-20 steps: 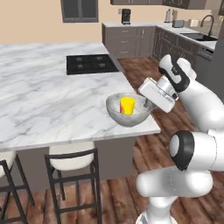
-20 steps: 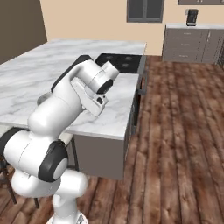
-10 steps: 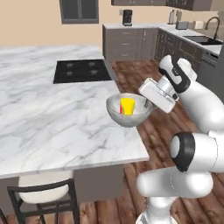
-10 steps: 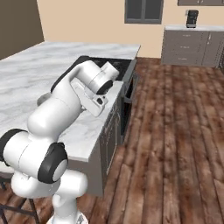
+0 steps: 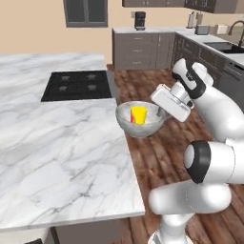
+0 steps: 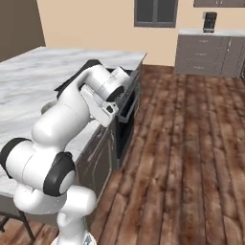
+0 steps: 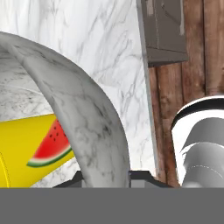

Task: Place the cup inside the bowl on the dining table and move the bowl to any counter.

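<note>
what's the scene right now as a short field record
cup: yellow cup stands inside the bowl
bowl: grey speckled bowl held in the air past the dining table edge
hand: hand shut on the bowl's rim
dining table: marble dining table with black cooktop
counter: counter far behind, across the wood floor

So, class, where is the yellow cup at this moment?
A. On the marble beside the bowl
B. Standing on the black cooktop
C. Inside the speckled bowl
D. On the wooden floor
C: in the left base view the yellow cup sits within the rim of the bowl, which the gripper holds by its edge.
</note>
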